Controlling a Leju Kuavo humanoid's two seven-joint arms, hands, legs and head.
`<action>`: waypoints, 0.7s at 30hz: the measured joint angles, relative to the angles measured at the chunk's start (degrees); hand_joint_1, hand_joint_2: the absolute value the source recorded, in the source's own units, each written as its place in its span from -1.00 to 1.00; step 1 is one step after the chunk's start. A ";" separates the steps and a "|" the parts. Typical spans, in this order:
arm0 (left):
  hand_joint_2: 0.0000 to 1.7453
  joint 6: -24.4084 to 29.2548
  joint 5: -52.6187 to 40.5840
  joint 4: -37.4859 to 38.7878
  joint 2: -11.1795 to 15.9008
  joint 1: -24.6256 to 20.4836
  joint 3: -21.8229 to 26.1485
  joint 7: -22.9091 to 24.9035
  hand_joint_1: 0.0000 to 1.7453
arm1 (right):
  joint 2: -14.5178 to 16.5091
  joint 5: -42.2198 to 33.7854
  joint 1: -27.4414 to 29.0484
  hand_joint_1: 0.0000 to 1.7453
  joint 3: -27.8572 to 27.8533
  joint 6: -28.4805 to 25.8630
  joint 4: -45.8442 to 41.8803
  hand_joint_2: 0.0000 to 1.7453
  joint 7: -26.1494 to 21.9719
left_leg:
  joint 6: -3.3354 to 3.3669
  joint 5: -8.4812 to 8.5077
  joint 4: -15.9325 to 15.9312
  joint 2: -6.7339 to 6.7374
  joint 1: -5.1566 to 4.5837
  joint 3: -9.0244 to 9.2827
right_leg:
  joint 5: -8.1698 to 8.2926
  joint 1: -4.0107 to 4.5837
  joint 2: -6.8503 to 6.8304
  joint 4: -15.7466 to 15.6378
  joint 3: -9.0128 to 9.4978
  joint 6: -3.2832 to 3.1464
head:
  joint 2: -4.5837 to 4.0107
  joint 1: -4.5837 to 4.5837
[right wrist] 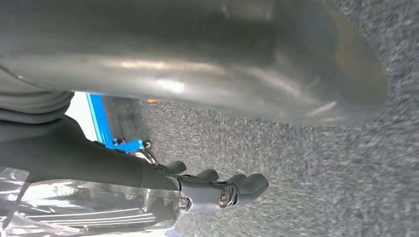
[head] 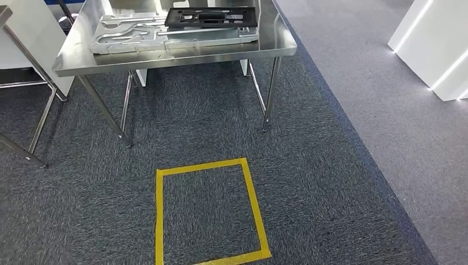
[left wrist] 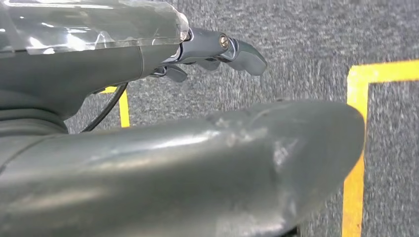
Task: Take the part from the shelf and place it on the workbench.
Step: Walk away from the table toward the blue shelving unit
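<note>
No text, label, brand or number can be read in any of the views. The only markings are outlines of yellow tape (head: 209,212) on the grey carpet (head: 331,182), near the robot and in front of the steel workbench (head: 165,58); they carry no lettering.

Polished steel, matt plastic, rough carpet

At twelve o'clock the workbench (head: 171,55) is bright stainless steel, smooth and mirror-glossy; on it a pressed metal panel (head: 138,34) looks satin silver, and the black part (head: 212,17) on top at twelve o'clock seems matt plastic. The floor is coarse grey-blue carpet (head: 331,165) (a paler weave toward three o'clock), with glossy yellow tape (head: 254,204) at six. The left hand (left wrist: 217,49) and right hand (right wrist: 222,190) show smooth dark-grey moulded fingers beside crinkled clear film.
</note>
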 joint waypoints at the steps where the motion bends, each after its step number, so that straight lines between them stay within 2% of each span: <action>1: -1.00 -0.02 -0.11 -0.01 -0.03 0.02 0.00 -0.06 -1.00 | 0.06 0.15 -0.13 -1.00 0.16 0.00 -0.01 -1.00 0.04 | 0.29 0.27 -0.56 -0.42 0.18 0.02 | -0.24 -0.04 0.43 0.17 -0.06 0.37 | 0.01 0.02; 3: -1.00 -0.10 -0.36 -0.02 -0.08 -0.03 -0.01 -0.11 -1.00 | 0.12 0.42 -0.17 -1.00 0.45 0.01 -0.01 -1.00 0.08 | 0.82 1.03 -1.51 -1.21 0.63 -0.06 | -2.45 -0.22 2.58 3.14 -1.53 0.99 | 0.00 0.18; 4: -1.00 -0.15 -0.48 -0.02 -0.09 -0.10 -0.02 -0.13 -1.00 | 0.12 0.54 -0.10 -1.00 0.58 0.02 0.01 -1.00 0.14 | 0.97 1.26 -1.67 -1.55 0.63 -0.29 | -4.18 -0.44 3.83 6.08 -3.02 1.23 | 0.00 0.25; 5: -1.00 -0.22 -0.61 -0.02 -0.09 -0.16 -0.04 -0.13 -1.00 | 0.12 0.64 -0.05 -1.00 0.71 0.03 0.03 -1.00 0.23 | 1.09 1.42 -1.68 -1.88 0.65 -0.55 | -5.92 -0.62 4.49 9.44 -4.77 1.39 | 0.00 0.27; 6: -1.00 -0.28 -0.73 -0.02 -0.10 -0.16 -0.06 -0.12 -1.00 | 0.12 0.70 -0.03 -1.00 0.82 0.03 0.05 -1.00 0.38 | 1.11 1.53 -1.66 -2.24 0.65 -0.79 | -7.27 -0.79 4.75 12.65 -6.44 1.58 | 0.00 0.27; 7: -1.00 -0.32 -0.83 -0.02 -0.10 -0.12 -0.08 -0.11 -1.00 | 0.12 0.72 0.00 -1.00 0.90 0.04 0.09 -1.00 0.60 | 1.06 1.62 -1.63 -2.61 0.65 -0.96 | -7.86 -0.96 4.83 14.97 -7.69 1.76 | 0.00 0.27; 8: -1.00 -0.35 -0.90 -0.02 -0.10 -0.06 -0.10 -0.09 -1.00 | 0.12 0.74 0.02 -1.00 0.95 0.05 0.11 -1.00 0.81 | 0.95 1.72 -1.58 -3.10 0.67 -1.08 | -7.56 -1.15 4.88 15.96 -8.31 1.93 | 0.00 0.27; 9: -1.00 -0.36 -0.94 -0.02 -0.11 -0.01 -0.11 -0.07 -1.00 | 0.12 0.76 0.07 -1.00 0.98 0.08 0.14 -1.00 0.98 | 0.82 1.80 -1.51 -3.66 0.72 -1.16 | -6.38 -1.39 4.92 15.36 -8.14 2.10 | 0.00 0.27; 10: -1.00 -0.36 -1.01 -0.02 -0.13 0.02 -0.13 -0.05 -1.00 | 0.11 0.78 0.15 -1.00 1.01 0.13 0.15 -1.00 1.09 | 0.66 1.87 -1.39 -4.28 0.78 -1.21 | -4.32 -1.65 5.10 12.82 -7.01 2.22 | 0.00 0.27; 11: -1.00 -0.36 -1.06 -0.02 -0.15 0.02 -0.14 -0.03 -1.00 | 0.11 0.80 0.24 -1.00 1.03 0.17 0.17 -1.00 1.15 | 0.44 1.91 -1.24 -4.88 0.83 -1.27 | -1.98 -1.94 5.75 8.90 -5.19 2.31 | 0.00 0.28; 12: -1.00 -0.36 -1.12 -0.02 -0.18 -0.03 -0.16 -0.02 -1.00 | 0.10 0.80 0.35 -1.00 1.04 0.22 0.23 -1.00 1.19 | 0.13 1.90 -0.96 -5.42 0.79 -1.44 | -0.35 -2.10 6.93 5.03 -3.47 2.34 | 0.00 0.28; 13: -1.00 -0.36 -1.20 -0.02 -0.20 -0.10 -0.19 -0.03 -1.00 | 0.10 0.82 0.40 -1.00 1.05 0.26 0.28 -1.00 1.26 | -0.26 1.93 -0.75 -5.90 0.74 -1.69 | 0.66 -2.19 7.93 2.20 -2.31 2.22 | 0.00 0.24; 14: -1.00 -0.36 -1.30 -0.02 -0.21 -0.16 -0.21 -0.03 -1.00 | 0.11 0.84 0.41 -1.00 1.07 0.28 0.34 -1.00 1.41 | -0.70 2.01 -0.60 -6.32 0.69 -1.97 | 0.94 -2.17 8.71 0.72 -1.81 2.00 | 0.00 0.22; 15: -1.00 -0.36 -1.42 -0.02 -0.21 -0.18 -0.25 -0.04 -1.00 | 0.11 0.87 0.38 -1.00 1.09 0.30 0.38 -1.00 1.59 | -1.16 2.15 -0.56 -6.71 0.69 -2.22 | 0.80 -2.00 8.90 0.45 -1.85 1.70 | 0.01 0.20; 16: -1.00 -0.37 -1.55 -0.02 -0.21 -0.15 -0.28 -0.05 -1.00 | 0.12 0.90 0.32 -1.00 1.13 0.30 0.38 -1.00 1.76 | -1.58 2.36 -0.66 -7.16 0.79 -2.43 | 0.98 -1.97 8.39 0.46 -1.94 1.27 | 0.01 0.17; 17: -1.00 -0.38 -1.68 -0.02 -0.21 -0.10 -0.32 -0.08 -1.00 | 0.11 0.90 0.28 -1.00 1.16 0.31 0.38 -1.00 1.90 | -1.88 2.32 -0.46 -7.12 0.91 -2.61 | 1.18 -1.96 7.80 0.32 -1.90 0.81 | 0.01 0.19; 18: -1.00 -0.39 -1.80 -0.02 -0.22 -0.07 -0.37 -0.12 -1.00 | 0.10 0.90 0.29 -1.00 1.17 0.31 0.38 -1.00 1.92 | -2.13 1.71 0.39 -6.46 1.00 -3.07 | 1.40 -1.98 7.19 0.16 -1.87 0.31 | 0.00 0.13; 19: -1.00 -0.41 -1.92 -0.02 -0.22 -0.09 -0.43 -0.16 -1.00 | 0.09 0.88 0.32 -1.00 1.19 0.32 0.38 -1.00 1.89 | -2.32 0.39 2.33 -5.46 1.06 -3.99 | 1.59 -2.01 6.49 -0.02 -1.87 -0.16 | 0.00 0.08; 21: -1.00 -0.44 -2.11 -0.02 -0.25 -0.20 -0.56 -0.21 -1.00 | 0.08 0.87 0.49 -1.00 1.18 0.32 0.38 -1.00 1.79 | -2.64 -3.73 9.41 -3.38 1.14 -7.06 | 1.69 -1.73 5.11 -0.08 -2.02 -0.70 | 0.00 0.00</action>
